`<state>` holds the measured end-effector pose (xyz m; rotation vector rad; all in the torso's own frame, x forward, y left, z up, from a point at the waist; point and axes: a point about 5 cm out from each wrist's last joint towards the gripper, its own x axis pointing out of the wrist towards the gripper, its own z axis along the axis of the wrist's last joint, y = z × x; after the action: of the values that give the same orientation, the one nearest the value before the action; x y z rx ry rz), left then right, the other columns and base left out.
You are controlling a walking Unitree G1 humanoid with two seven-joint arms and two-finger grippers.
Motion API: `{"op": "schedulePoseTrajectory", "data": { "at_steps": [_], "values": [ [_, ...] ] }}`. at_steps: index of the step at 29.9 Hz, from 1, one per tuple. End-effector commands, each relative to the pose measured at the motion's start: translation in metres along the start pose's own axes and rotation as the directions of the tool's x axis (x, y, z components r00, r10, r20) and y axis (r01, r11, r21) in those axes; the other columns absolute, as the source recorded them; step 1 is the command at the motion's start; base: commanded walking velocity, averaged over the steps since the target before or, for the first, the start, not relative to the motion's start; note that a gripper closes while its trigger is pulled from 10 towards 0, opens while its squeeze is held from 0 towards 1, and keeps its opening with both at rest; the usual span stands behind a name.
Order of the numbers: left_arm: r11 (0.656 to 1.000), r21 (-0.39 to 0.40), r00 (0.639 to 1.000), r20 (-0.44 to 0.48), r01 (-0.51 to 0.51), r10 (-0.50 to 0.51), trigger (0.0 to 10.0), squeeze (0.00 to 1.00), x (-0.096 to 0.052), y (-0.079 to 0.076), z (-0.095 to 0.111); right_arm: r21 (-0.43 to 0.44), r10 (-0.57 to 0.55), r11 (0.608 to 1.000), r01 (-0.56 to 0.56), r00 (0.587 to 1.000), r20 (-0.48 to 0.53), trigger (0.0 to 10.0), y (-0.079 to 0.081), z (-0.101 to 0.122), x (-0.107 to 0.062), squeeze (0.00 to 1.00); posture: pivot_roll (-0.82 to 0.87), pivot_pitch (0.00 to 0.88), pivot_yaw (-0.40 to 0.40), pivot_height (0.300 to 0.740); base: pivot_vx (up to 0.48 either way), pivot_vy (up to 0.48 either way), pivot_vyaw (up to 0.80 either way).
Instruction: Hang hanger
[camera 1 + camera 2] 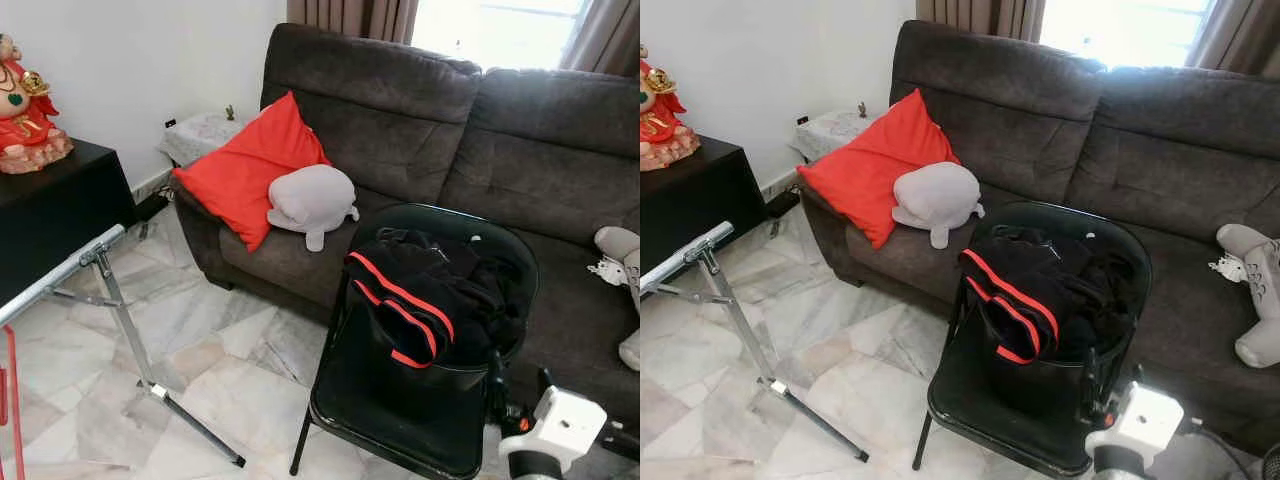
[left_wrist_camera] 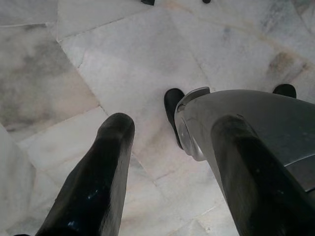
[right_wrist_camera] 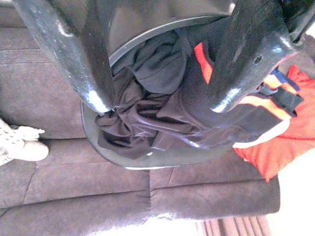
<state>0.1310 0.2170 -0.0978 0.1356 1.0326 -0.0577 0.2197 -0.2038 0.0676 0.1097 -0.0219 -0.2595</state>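
The soft, limp black garment [image 1: 430, 300], probably on a hanger I cannot make out, lies heaped on the chair [image 1: 400, 420] near right; both grippers [image 3: 157, 105] [image 2: 172, 167] gape empty, so grab a firm hook.

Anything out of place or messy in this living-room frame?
Yes: black clothing with red trim is bundled in a crumpled heap against the backrest of the black folding chair, not hung. The right gripper, fingers open, points at that heap.
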Motion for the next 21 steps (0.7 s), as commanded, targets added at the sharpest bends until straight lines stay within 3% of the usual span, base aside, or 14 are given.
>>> {"op": "schedulePoseTrajectory", "data": {
  "at_steps": [1,5,8,21],
  "values": [
    [1.0,0.002,1.0,-0.012,-0.011,0.011,10.0,0.0,0.0,0.003,-0.001,-0.004,0.006,1.0,-0.006,1.0,-0.002,10.0,0.005,0.003,0.002,0.0,0.02,0.0,-0.022,0.74,0.0,0.0,0.0],
    [0.999,-0.021,1.0,0.002,-0.026,0.027,10.0,0.0,-0.001,0.005,0.0,-0.007,0.02,1.0,-0.02,1.0,-0.011,10.0,0.011,0.007,0.006,0.0,0.02,0.0,-0.02,0.74,0.0,0.0,0.0],
    [1.0,0.01,1.0,0.0,-0.018,0.018,10.0,0.0,-0.001,0.005,0.001,-0.005,0.02,1.0,-0.02,1.0,-0.007,10.0,0.013,0.012,0.009,0.0,0.01,0.0,-0.015,0.74,0.0,0.0,0.0],
    [1.0,-0.01,1.0,0.001,-0.025,0.025,10.0,0.0,0.0,0.004,0.0,-0.03,-0.029,0.999,0.029,1.0,0.011,10.0,0.012,0.019,0.014,0.0,0.01,0.0,-0.02,0.74,0.263,0.0,0.0]
  ]
}}
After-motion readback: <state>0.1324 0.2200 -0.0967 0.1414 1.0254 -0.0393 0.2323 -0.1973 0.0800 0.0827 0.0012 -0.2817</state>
